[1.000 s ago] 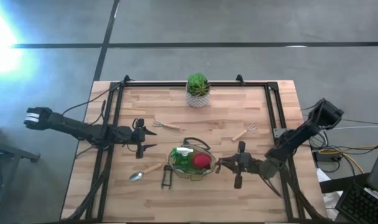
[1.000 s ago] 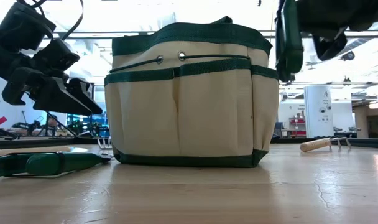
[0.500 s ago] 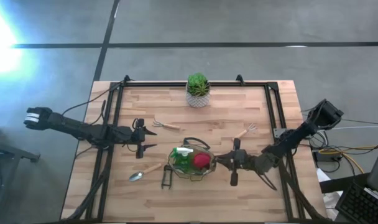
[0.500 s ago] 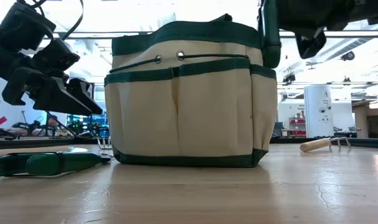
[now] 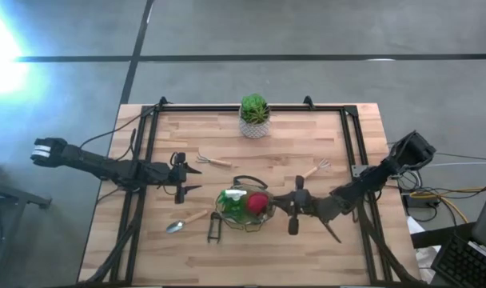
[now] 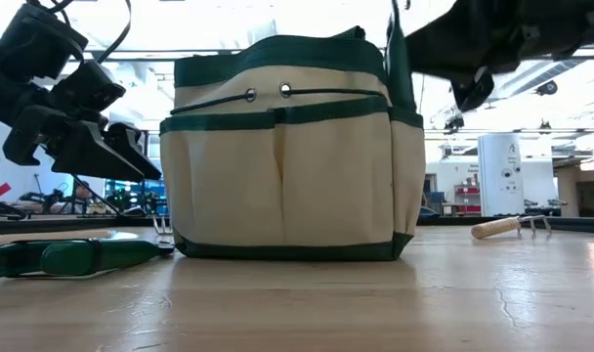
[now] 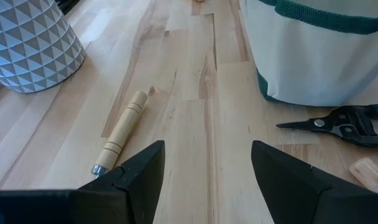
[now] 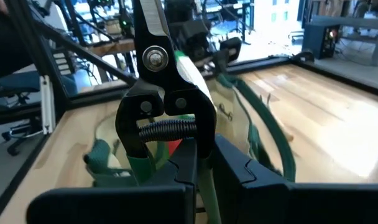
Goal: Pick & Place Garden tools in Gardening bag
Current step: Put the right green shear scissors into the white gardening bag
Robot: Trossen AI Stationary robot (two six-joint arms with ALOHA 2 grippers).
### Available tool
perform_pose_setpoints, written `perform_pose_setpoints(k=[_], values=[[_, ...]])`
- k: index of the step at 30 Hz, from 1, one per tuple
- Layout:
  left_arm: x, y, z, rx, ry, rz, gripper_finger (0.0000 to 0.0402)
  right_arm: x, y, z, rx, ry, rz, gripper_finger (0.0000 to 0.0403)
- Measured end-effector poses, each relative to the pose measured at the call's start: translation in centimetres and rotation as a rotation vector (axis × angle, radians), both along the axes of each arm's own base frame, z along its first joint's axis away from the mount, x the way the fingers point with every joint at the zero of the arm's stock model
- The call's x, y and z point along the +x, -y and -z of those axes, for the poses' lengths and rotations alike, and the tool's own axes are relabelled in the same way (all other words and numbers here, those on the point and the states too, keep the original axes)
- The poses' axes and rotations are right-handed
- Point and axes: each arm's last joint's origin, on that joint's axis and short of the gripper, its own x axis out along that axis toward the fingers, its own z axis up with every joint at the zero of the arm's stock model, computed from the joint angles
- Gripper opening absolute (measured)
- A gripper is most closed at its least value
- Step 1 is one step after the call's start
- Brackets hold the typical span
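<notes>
Your right gripper (image 5: 284,210), clamped on the dark green-handled pruning shears (image 8: 164,93), has moved in toward the beige canvas bag with olive-green trim (image 5: 244,208) and now sits at its rim. In the low view, the bag's right side leans slightly inward where the shears meet it.

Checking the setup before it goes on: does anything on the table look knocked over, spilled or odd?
Nothing stands out. The gardening bag stands upright, the potted plant too. The right gripper holds pruning shears beside the bag; the remaining tools lie flat on the table.
</notes>
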Motion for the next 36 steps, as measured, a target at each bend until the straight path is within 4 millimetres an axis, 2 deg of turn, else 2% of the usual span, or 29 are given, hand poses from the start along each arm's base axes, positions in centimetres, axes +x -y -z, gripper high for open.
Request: perform_pose_setpoints(k=[8,25,36], values=[[0.0,0.0,0.0,0.000,-0.001,0.000,0.0241,1.1,-0.5,1.3,-0.006,-0.039,0.016,0.0015],[0.0,0.0,0.0,0.000,-0.002,0.000,0.0241,0.8,-0.7,1.7,-0.027,-0.064,0.037,0.0015],[0.0,0.0,0.0,0.000,-0.002,0.000,0.0241,0.6,-0.5,2.4,-0.062,-0.081,0.117,0.0014]])
